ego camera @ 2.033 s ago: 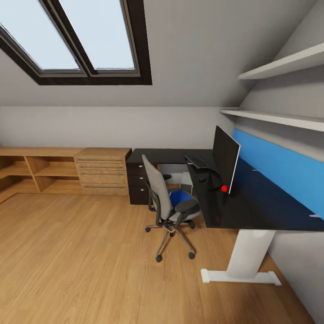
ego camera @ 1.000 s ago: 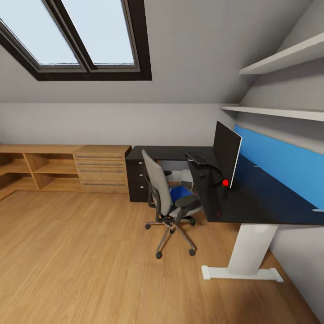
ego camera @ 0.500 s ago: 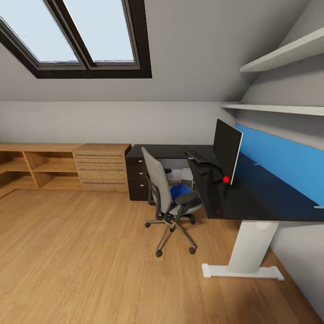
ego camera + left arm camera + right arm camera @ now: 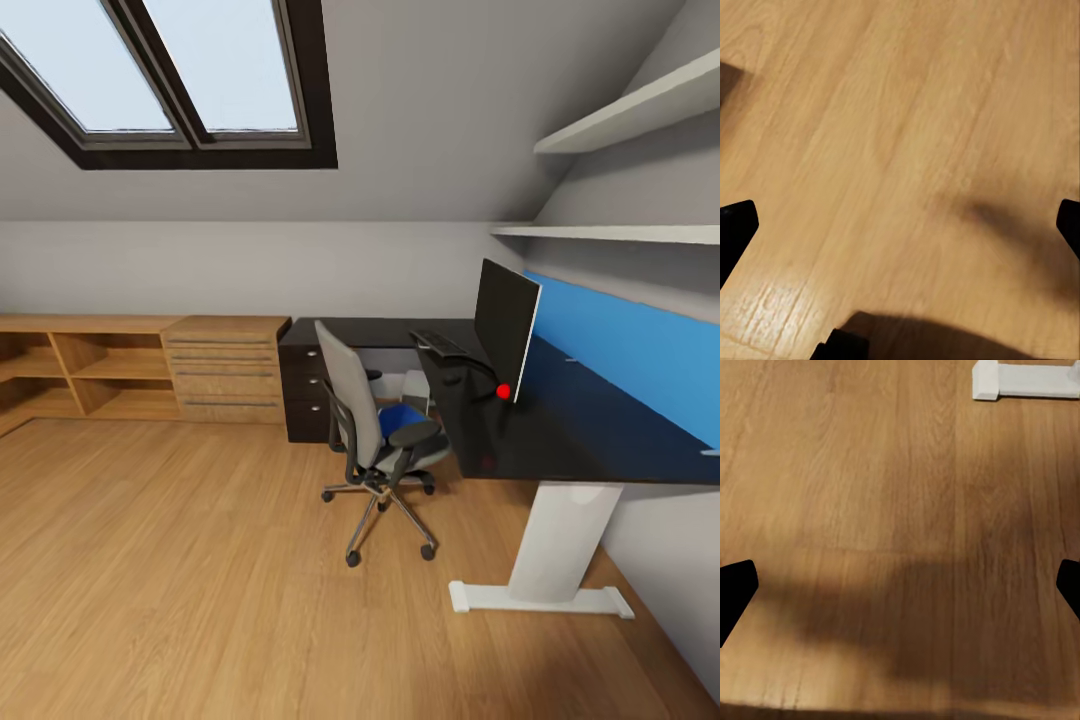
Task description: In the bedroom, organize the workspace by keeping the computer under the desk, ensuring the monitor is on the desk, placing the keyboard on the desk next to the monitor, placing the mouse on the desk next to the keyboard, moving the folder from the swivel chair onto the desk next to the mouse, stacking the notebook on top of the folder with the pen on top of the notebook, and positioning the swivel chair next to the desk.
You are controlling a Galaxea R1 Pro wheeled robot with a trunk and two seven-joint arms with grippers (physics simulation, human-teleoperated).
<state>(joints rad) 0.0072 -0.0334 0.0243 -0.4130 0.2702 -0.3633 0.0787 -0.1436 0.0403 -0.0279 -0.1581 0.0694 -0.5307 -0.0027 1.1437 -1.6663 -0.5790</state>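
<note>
- The attic bedroom has a sloped grey wall with a dark-framed skylight and a light wooden plank floor.
- The long glossy black desk bears the wide black monitor and slim black keyboard.
- The grey padded swivel chair stands just beside the desk, the bright blue folder on its seat.
- The left gripper and right gripper hang spread wide over bare floor, holding nothing.

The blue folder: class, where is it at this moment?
In the head view the blue folder lies on the seat of the swivel chair, right of centre, just left of the black desk and below the monitor.
</note>
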